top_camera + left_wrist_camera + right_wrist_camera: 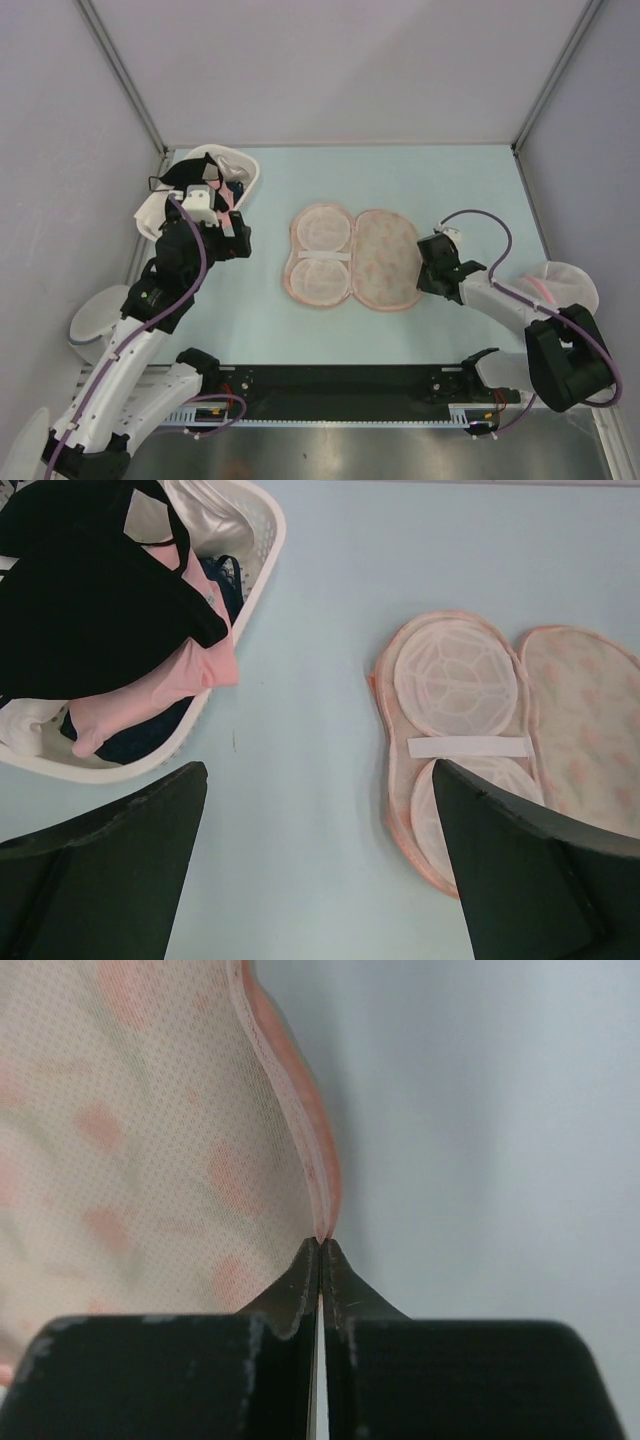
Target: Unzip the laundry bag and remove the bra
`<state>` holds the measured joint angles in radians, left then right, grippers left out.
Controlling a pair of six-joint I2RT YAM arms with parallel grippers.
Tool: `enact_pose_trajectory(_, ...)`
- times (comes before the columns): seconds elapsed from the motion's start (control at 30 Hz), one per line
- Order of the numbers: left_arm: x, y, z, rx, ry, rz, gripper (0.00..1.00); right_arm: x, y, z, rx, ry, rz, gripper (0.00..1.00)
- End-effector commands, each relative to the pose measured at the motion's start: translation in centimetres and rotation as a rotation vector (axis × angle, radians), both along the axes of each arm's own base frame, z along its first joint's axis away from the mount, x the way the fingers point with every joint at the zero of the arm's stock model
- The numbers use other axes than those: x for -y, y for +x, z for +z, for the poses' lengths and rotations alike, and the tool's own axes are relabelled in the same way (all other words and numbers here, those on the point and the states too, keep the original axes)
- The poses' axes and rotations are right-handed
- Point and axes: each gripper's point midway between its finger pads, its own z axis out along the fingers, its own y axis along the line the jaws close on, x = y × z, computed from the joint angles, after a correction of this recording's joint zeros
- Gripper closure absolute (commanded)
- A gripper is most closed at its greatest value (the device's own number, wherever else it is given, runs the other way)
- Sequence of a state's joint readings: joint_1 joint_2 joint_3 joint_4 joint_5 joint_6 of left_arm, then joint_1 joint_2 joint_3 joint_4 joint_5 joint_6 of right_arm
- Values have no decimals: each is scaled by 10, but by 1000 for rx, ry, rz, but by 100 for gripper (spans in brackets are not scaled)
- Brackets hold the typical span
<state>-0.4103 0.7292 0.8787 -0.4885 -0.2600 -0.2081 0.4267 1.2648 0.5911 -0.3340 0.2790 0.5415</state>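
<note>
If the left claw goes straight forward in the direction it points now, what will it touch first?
Most likely the bare table, in the gap between the white basket and the laundry bag. The open left claw aims between them, though depth is hard to judge.

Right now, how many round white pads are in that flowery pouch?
2, both in the laundry bag's left half: the far pad and the near pad, a white strap between them. None looks hidden.

Beige-pink laundry bag (385, 262) w/ faint orange-red blotches, salmon edge trim (inner half: white mesh). Solid black bra (85, 610), white basket (265, 540), pink cloth (205, 665) in it. Plain pale blue-green table (470, 190).
</note>
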Motion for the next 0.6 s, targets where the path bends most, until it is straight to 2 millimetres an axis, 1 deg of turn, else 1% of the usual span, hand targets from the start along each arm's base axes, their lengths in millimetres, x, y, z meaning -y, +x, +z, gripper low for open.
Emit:
enact_pose_trajectory(0.0, 1, 1, 5, 31, 1, -11, 0, 20, 17, 40, 95, -53, -55, 100)
enact_pose_trajectory(0.07, 2, 1, 4, 28, 2, -14, 0, 28, 18, 55, 122, -76, -76, 100)
enact_pose_trajectory(0.17, 2, 0, 4, 29, 0, -18, 0, 37, 21, 72, 150, -97, -89, 100)
enact_pose_trajectory(0.33, 4, 0, 3, 26, -2, -27, 0, 45, 27, 104, 219, -120, -97, 100)
enact_pose_trajectory(0.43, 5, -1, 2, 26, -5, -31, 0, 40, 30, 117, 247, -92, -85, 100)
enact_pose_trajectory(0.5, 4, -1, 4, 30, -6, -29, 0, 26, 36, 130, 287, -28, -48, 100)
enact_pose_trajectory(0.57, 4, -1, 3, 29, -6, -29, 0, 9, 38, 136, 308, 35, -5, 100)
